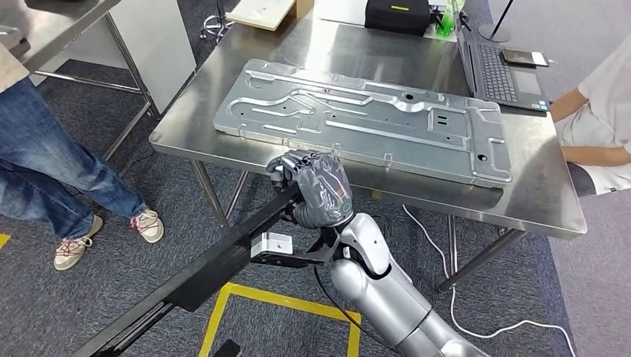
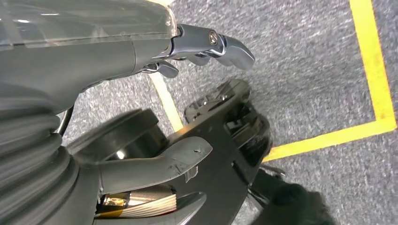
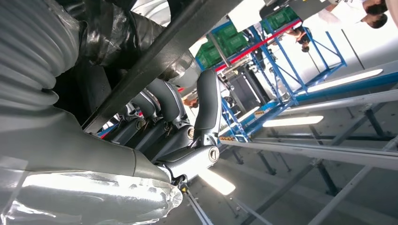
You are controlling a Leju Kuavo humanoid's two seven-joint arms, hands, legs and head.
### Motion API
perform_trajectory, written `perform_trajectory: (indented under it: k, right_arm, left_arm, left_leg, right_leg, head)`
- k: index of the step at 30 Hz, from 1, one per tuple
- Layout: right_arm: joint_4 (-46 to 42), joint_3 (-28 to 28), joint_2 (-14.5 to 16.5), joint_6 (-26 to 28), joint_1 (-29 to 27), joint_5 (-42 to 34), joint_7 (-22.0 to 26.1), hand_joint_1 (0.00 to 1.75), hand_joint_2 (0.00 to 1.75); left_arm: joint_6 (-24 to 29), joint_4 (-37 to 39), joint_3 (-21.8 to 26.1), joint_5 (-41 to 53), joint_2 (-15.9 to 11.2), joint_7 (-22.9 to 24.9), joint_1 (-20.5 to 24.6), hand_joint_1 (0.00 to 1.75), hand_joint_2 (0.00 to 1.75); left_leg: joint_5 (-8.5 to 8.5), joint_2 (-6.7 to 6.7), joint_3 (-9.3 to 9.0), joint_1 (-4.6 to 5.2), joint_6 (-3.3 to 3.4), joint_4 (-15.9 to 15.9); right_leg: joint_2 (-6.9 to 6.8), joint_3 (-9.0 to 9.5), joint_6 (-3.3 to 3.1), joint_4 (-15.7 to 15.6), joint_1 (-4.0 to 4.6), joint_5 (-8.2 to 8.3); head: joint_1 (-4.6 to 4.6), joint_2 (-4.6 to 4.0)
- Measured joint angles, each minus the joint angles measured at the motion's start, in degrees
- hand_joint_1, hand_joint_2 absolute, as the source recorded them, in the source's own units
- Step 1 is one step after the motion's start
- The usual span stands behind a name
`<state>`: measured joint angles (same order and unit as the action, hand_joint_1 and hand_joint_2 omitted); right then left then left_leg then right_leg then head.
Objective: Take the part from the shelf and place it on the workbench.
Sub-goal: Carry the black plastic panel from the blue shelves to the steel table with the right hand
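Gripping the black bar, your right hand holds it short of the bench; left hand empty, fingers apart.

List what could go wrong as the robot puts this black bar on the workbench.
The right hand grips the long black bar near one end, so the free length could sag or twist out. The metal panel covers about a third of the workbench; the bar may strike it or the edge. A swing could reach the person's legs.
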<state>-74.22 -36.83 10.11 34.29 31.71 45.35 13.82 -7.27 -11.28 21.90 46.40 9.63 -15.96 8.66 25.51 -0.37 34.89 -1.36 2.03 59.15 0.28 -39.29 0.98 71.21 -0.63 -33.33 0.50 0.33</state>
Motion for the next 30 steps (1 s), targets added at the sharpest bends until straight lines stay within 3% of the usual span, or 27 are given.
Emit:
perform_trajectory:
  k: [1,2,3,5,7,9,12,14,16,17,18,20,21,22,25,27,29,30]
  right_arm:
    - [0.0,0.0,0.0,0.0,-0.1,0.0,0.0,1.75,1.75]
    - [0.1,0.0,-0.1,0.0,-0.2,0.0,0.0,1.75,1.75]
    - [0.1,0.0,-0.1,0.0,-0.2,0.0,0.0,1.75,1.75]
    - [0.1,0.0,-0.1,0.0,-0.1,0.0,0.0,1.75,1.75]
    - [0.1,0.0,-0.1,0.1,0.1,0.0,0.0,1.75,1.75]
    - [0.1,0.0,-0.1,0.2,0.2,0.0,0.0,1.75,1.75]
    - [0.0,0.0,0.0,0.4,0.2,0.1,0.1,1.75,1.75]
    - [0.0,0.0,0.1,0.5,0.3,0.2,0.1,1.75,1.75]
    - [0.1,0.0,0.1,0.6,0.2,0.3,0.1,1.75,1.75]
    - [0.1,0.0,0.1,0.6,0.0,0.3,0.1,1.75,1.75]
    - [0.1,0.0,0.1,0.6,0.0,0.3,0.1,1.75,1.75]
    - [0.1,0.0,0.1,0.6,-0.1,0.3,0.1,1.75,1.75]
    - [0.1,0.0,0.1,0.6,0.0,0.3,0.1,1.75,1.75]
    - [0.1,0.0,0.1,0.6,0.0,0.3,0.1,1.75,1.75]
    - [0.1,0.0,0.1,0.7,0.2,0.3,0.1,1.75,1.75]
    - [0.0,0.0,0.1,0.6,0.2,0.4,0.1,1.75,1.75]
    - [0.0,0.0,0.1,0.6,0.3,0.5,0.1,1.75,1.75]
    - [0.0,0.0,0.1,0.6,0.3,0.5,0.1,1.75,1.75]
  left_arm:
    - [0.0,0.0,0.0,0.0,0.0,0.0,0.0,0.00,1.75]
    - [0.1,0.0,0.0,0.1,-0.1,0.0,0.0,0.00,1.75]
    - [0.1,0.0,0.0,0.2,-0.1,0.0,0.0,0.00,1.75]
    - [0.1,0.0,0.0,0.4,0.0,-0.1,0.0,0.00,1.75]
    - [0.1,0.0,0.0,0.5,0.0,-0.2,0.1,0.00,1.75]
    - [0.0,0.0,0.0,0.6,0.0,-0.2,0.2,0.00,1.75]
    - [0.0,0.0,0.0,0.9,0.0,-0.2,0.2,0.00,1.75]
    - [-0.1,0.0,0.0,1.1,0.0,-0.3,0.3,0.00,1.75]
    - [-0.2,0.0,0.0,1.2,0.0,-0.4,0.1,0.00,1.75]
    - [-0.2,0.0,0.0,1.2,0.0,-0.4,0.0,0.00,1.75]
    - [-0.2,0.0,0.0,1.2,0.0,-0.4,-0.1,0.00,1.75]
    - [-0.2,0.0,0.0,1.3,-0.1,-0.5,-0.2,0.00,1.75]
    - [-0.2,0.0,0.0,1.3,-0.1,-0.5,-0.2,0.00,1.75]
    - [-0.2,0.0,0.0,1.4,-0.1,-0.5,-0.1,0.00,1.75]
    - [-0.2,0.0,0.0,1.4,-0.1,-0.6,0.0,0.00,1.75]
    - [-0.2,0.0,0.0,1.4,-0.1,-0.7,-0.1,0.00,1.75]
    - [-0.2,0.0,0.0,1.4,-0.1,-0.7,-0.1,0.00,1.75]
    - [-0.1,0.0,0.0,1.3,-0.1,-0.7,-0.1,0.00,1.75]
  left_leg:
    - [0.23,0.00,-0.19,0.14,0.15,0.0]
    - [0.48,-0.03,-0.43,0.26,0.24,0.0]
    - [0.74,-0.06,-0.75,0.35,0.27,0.0]
    - [1.35,-0.14,-1.60,0.42,0.17,0.0]
    - [1.92,-0.17,-2.18,0.53,-0.26,-0.1]
    - [2.33,-0.13,-2.44,0.58,-0.88,-0.4]
    - [3.33,0.12,-2.30,0.63,-1.62,0.8]
    - [5.39,0.18,0.68,0.60,-1.89,6.7]
    - [7.10,0.18,5.40,0.56,-2.16,13.9]
    - [6.66,0.19,6.99,0.54,-2.27,15.5]
    - [4.98,0.19,7.57,0.52,-2.33,14.9]
    - [-0.47,0.23,5.82,0.45,-2.31,8.3]
    - [-2.32,0.24,4.36,0.56,-2.27,4.8]
    - [-2.99,0.24,3.10,0.64,-2.03,2.2]
    - [-1.47,0.08,1.54,0.85,-0.88,0.0]
    - [-0.64,-0.05,0.33,0.79,-0.10,-0.5]
    - [0.42,-0.08,-1.35,0.72,0.43,-0.9]
    - [1.07,-0.09,-2.23,0.72,0.54,-1.1]
  right_leg:
    - [0.00,-2.06,-0.02,3.0,-0.01,-0.53]
    - [0.00,-3.28,-0.14,4.2,0.00,-0.01]
    - [0.00,-3.32,-0.35,3.2,0.04,1.62]
    - [-0.02,-0.74,-1.04,-3.9,0.35,6.43]
    - [-0.09,2.08,-1.64,-10.3,0.89,8.79]
    - [-0.02,2.94,-1.97,-11.9,1.24,8.37]
    - [0.16,4.35,-2.65,-13.1,0.79,8.02]
    - [0.02,5.73,-3.13,-13.7,0.71,7.37]
    - [-0.08,6.88,-3.34,-13.7,0.85,6.33]
    - [-0.05,7.53,-3.33,-13.7,0.89,5.77]
    - [0.00,8.28,-3.26,-13.6,0.89,5.16]
    - [0.09,10.08,-2.94,-13.6,0.82,3.69]
    - [0.13,10.79,-2.64,-13.6,0.88,2.93]
    - [0.17,11.25,-2.32,-13.6,0.93,2.30]
    - [0.22,11.94,-1.41,-13.4,1.02,1.78]
    - [0.13,10.87,-0.83,-10.6,0.91,2.35]
    - [0.03,6.65,-0.31,-4.3,0.69,2.24]
    - [0.00,3.74,-0.15,-0.9,0.61,1.30]
  head:
    - [0.00,0.00]
    - [0.00,0.00]
    - [0.00,0.00]
    - [0.01,0.00]
    - [0.00,0.00]
    - [0.00,0.00]
    - [-0.03,0.00]
    - [-0.03,0.00]
    - [-0.03,0.00]
    - [-0.04,0.00]
    - [-0.04,0.00]
    - [-0.04,0.00]
    - [-0.04,0.00]
    - [-0.04,0.01]
    - [-0.05,0.00]
    - [-0.03,0.00]
    - [0.00,0.00]
    - [-0.01,0.00]
